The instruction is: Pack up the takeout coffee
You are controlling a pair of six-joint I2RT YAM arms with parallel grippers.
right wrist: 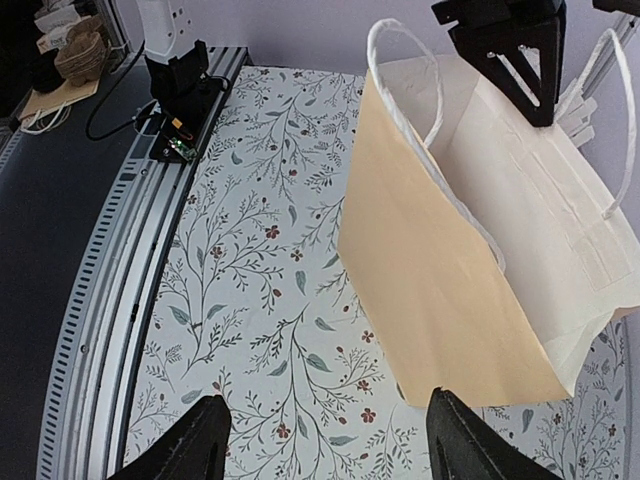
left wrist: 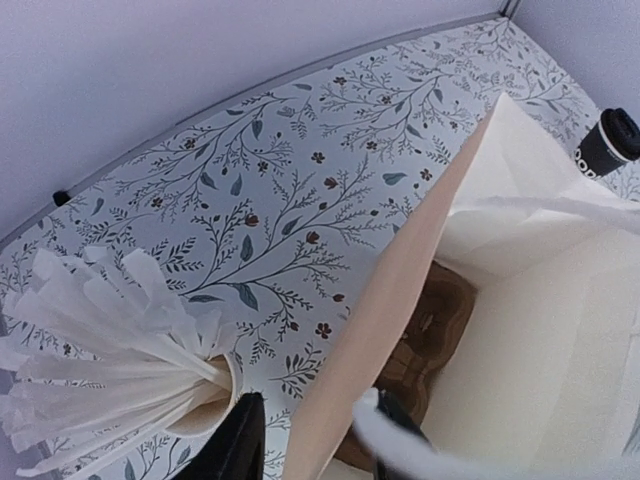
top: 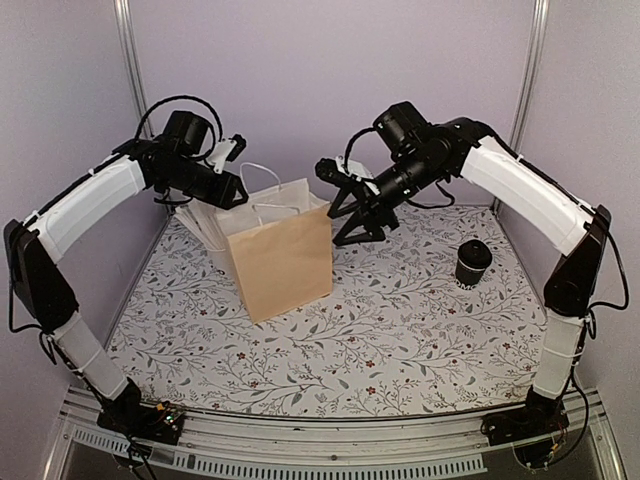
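Two arms lean in over a table [top: 400, 330] covered in a leafy print, one on each side of a brown paper bag [top: 285, 255] that stands upright and open-mouthed left of the middle.

The left gripper [top: 238, 192] is at the bag's left top edge. Seen from its wrist camera, its jaws are apart and straddle that wall. One black finger [left wrist: 240, 445] is outside and the other inside, with a sliver of space showing on both sides of the paper, so nothing is pinched. A white handle [left wrist: 370, 425] loops across the inner finger. Down in the bag sits a brown pulp carrier [left wrist: 440, 325] (only part of it shows past the wall). Just outside the bag, on the left arm's side, a cup of white sticks [left wrist: 110, 345] fans out on the table.

The right gripper [right wrist: 328, 425] hangs above the table just right of the bag, tips down. Its jaws are wide apart and hold nothing; only the printed cover shows between them.

The coffee cup [top: 472, 263] is not in the bag. It stands upright on the table's right side, well apart from the bag and from both grippers, with its black lid [top: 474, 250] on and white lettering on its side.
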